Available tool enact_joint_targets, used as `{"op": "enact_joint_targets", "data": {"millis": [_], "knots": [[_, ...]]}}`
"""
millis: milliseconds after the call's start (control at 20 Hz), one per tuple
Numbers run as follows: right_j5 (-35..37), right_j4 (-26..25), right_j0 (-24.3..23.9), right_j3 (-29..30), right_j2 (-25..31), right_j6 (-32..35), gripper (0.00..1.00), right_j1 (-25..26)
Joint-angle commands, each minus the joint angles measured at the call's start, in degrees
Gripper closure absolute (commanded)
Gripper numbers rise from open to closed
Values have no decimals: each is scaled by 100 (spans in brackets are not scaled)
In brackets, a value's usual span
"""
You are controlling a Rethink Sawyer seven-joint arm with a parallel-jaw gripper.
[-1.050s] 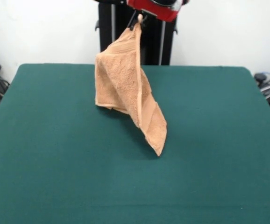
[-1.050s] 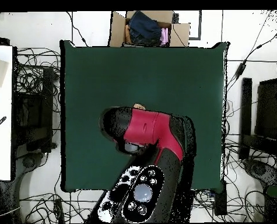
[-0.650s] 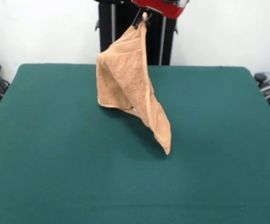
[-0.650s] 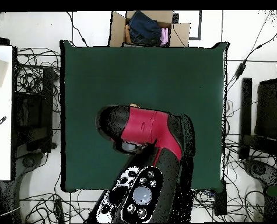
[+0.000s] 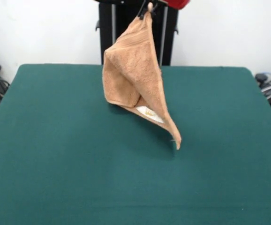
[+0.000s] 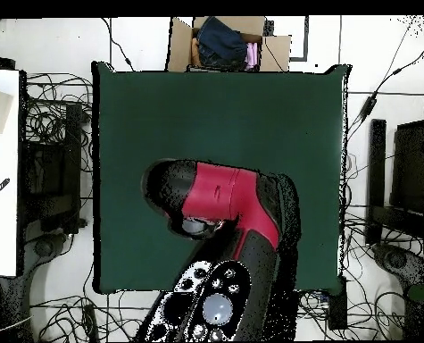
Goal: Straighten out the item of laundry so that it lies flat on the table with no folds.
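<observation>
Front view: the gripper (image 5: 147, 6) sits at the top edge, its fingers pinched on one corner of the towel (image 5: 134, 77), which hangs from that corner as a draped, folded cone above the middle of the green bench (image 5: 56, 159). The left fold forms a broad lobe whose lower hem ends above the bench surface at the far centre; the right fold tapers to a long point that reaches lowest, right of centre, and whether that tip touches the bench cannot be told. A small white label (image 5: 149, 114) shows on the inner face between the two folds.

Compared with the frames half a second and one second before, the pinched corner has risen and shifted to the right in this view, so that less of the red arm shows at the top edge. The hanging point has swung further right and slightly higher, and the folds have opened enough to expose the label, which was hidden a second ago.

Overhead view: the red and black arm (image 6: 220, 192) reaches over the bench and hides the towel completely; earlier a sliver of cloth showed at the arm's far edge. A cardboard box (image 6: 224, 40) holding dark cloth stands beyond the far edge of the bench, unchanged.
</observation>
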Motion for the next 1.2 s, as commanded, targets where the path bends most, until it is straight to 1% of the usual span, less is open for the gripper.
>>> {"op": "enact_joint_targets", "data": {"millis": [50,450,900,1200], "knots": [[561,-56,135,128,565,375,100,-296],[600,-1,544,294,397,904,100,-491],[614,71,798,245,325,1233,100,-368],[601,111,907,253,283,1341,100,-336]]}}
